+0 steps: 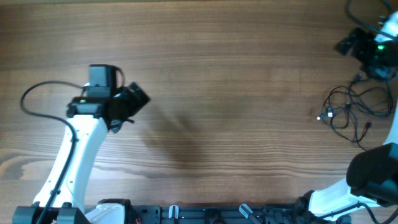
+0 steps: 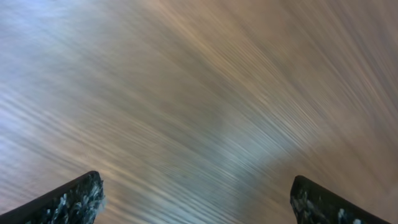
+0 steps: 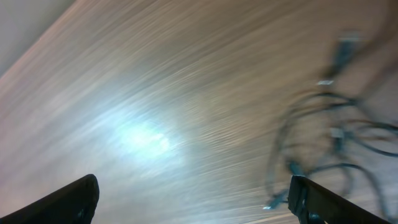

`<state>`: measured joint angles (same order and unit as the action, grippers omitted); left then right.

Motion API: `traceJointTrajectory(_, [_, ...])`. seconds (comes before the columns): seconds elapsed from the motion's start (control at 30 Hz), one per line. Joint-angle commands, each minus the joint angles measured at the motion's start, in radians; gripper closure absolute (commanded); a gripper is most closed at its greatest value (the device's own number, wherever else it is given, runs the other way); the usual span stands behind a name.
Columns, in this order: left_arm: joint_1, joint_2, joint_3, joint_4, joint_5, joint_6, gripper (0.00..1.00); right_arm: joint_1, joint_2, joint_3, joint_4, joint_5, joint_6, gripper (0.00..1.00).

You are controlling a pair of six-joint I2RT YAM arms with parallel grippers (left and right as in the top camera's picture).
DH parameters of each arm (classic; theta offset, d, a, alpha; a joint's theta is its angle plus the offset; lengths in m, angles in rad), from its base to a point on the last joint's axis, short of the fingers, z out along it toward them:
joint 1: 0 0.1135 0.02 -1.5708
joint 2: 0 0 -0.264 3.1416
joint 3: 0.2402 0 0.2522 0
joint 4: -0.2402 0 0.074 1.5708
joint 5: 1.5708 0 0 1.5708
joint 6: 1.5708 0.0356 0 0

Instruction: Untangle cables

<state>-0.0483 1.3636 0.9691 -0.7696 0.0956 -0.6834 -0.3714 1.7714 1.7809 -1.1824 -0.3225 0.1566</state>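
The cables (image 1: 353, 111) lie as a loose tangle of thin black wires with small silvery plug ends at the table's far right. They also show blurred at the right of the right wrist view (image 3: 329, 143). My right gripper (image 1: 349, 43) is open and empty, held above the table just beyond the tangle, with nothing between its fingers (image 3: 193, 199). My left gripper (image 1: 134, 99) is open and empty over bare wood on the left side, far from the cables; only blurred wood shows between its fingers (image 2: 198, 199).
The wooden table (image 1: 217, 74) fills the views. A thick black arm cable (image 1: 37, 93) loops at the left beside the left arm. The right arm's base (image 1: 373, 177) stands at the lower right, close to the tangle.
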Motion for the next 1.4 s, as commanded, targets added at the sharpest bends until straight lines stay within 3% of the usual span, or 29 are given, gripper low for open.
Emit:
traceJointTrajectory(0.0, [-0.135,0.008,-0.002,0.056,0.002,0.138,0.03,0.117,0.026,-0.007,-0.034,-0.08,-0.129,0.0])
traceJointTrajectory(0.1, [-0.224,0.008,-0.002,0.067,-0.06,0.288,0.03,0.229,0.026,-0.007,-0.047,-0.069,-0.157,0.0])
traceJointTrajectory(0.23, [-0.256,0.007,-0.002,0.063,-0.182,0.392,0.0,0.341,0.026,-0.008,-0.045,-0.03,-0.158,0.0])
traceJointTrajectory(0.47, [-0.195,0.007,0.021,0.023,-0.202,0.375,0.0,0.479,0.026,-0.008,-0.045,0.051,-0.156,0.01])
traceJointTrajectory(0.67, [-0.078,0.007,0.14,-0.14,-0.198,0.331,0.0,0.486,0.026,-0.008,-0.051,0.075,-0.119,0.0])
traceJointTrajectory(0.8, [-0.056,0.007,0.14,-0.286,-0.198,0.265,0.0,0.486,0.026,-0.008,-0.155,0.106,-0.08,0.01])
traceJointTrajectory(1.07, [-0.052,-0.042,0.14,-0.309,-0.136,0.263,0.0,0.486,0.024,-0.01,-0.317,0.183,-0.104,0.0])
traceJointTrajectory(1.37, [-0.052,-0.104,0.14,-0.371,-0.142,0.264,0.0,0.486,-0.049,-0.035,-0.269,0.277,-0.093,0.0])
